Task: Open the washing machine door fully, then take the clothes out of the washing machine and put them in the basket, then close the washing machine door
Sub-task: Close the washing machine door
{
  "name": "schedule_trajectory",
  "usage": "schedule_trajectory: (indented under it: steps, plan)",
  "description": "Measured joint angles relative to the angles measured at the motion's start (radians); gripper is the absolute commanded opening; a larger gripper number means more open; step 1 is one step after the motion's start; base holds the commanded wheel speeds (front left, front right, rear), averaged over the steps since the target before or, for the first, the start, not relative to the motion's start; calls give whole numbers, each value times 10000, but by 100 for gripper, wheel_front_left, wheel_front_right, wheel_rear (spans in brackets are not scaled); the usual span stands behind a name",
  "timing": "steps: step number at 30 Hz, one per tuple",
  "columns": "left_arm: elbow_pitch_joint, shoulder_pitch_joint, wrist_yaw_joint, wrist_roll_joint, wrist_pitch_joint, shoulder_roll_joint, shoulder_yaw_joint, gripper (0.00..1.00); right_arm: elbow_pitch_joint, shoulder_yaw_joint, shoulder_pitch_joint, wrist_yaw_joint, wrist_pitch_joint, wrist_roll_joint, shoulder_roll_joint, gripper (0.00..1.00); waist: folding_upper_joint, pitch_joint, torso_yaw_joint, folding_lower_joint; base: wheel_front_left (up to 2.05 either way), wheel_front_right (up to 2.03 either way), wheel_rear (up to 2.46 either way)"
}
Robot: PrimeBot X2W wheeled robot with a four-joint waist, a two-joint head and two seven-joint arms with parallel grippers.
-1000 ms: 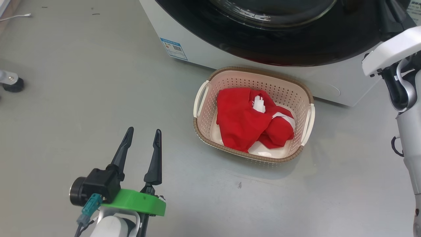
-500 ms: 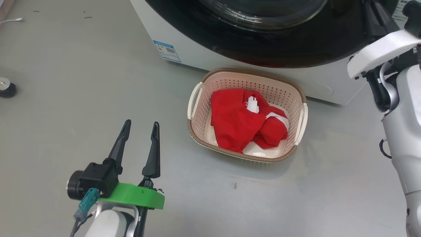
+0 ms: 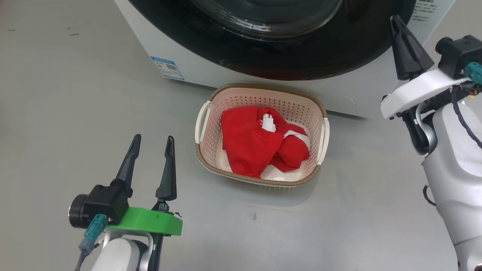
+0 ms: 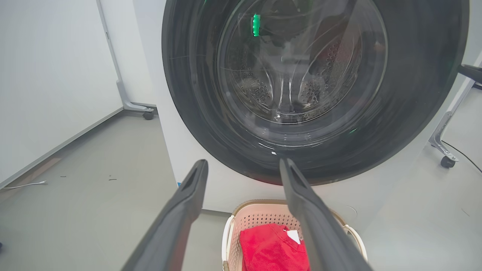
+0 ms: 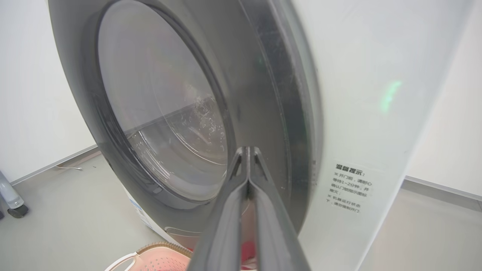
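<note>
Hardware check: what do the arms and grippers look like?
The left gripper: two long, tapered dark fingers on a green ring mount, black round camera, teal connector with grey cable, white forearm. The right gripper: same dark fingers, white mount plate, black camera block, teal connector, black cables, silver-white forearm.

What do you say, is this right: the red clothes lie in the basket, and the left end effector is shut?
Not quite. The clothes do lie in the basket, but the left end effector is open, as the head view shows.
</note>
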Motion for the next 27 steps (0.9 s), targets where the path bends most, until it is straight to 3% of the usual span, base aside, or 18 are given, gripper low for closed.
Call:
schedule_trajectory:
  steps: [8,9,10,11,13,14,15,27]
  plan:
    - [8,0,36,178,-6,13,148,100,-119,36,879,2,-238,105,86,0,0,-175,-560,0,0,0,0]
    - [33,1,38,180,-6,31,161,100,-221,50,1038,2,-261,136,130,8,0,-219,-724,0,0,0,0]
    - [33,1,38,180,-6,31,161,100,-221,50,1038,2,-261,136,130,8,0,-219,-724,0,0,0,0]
    - [48,1,38,180,-6,36,169,100,-253,61,1108,2,-263,142,146,30,0,-242,-807,0,0,0,0]
    - [94,1,36,196,-6,46,167,100,-324,63,1290,2,-337,157,161,49,0,-294,-977,0,0,0,0]
    - [123,0,36,207,-6,46,159,100,-349,50,1395,2,-337,169,165,78,0,-325,-1062,0,0,0,0]
    - [153,0,36,242,-6,52,159,100,-368,36,1501,2,-339,173,174,100,0,-359,-1145,0,0,0,0]
    - [633,23,21,368,-6,115,128,100,-671,-326,2888,-109,-370,337,483,100,0,-999,-1989,0,0,0,0]
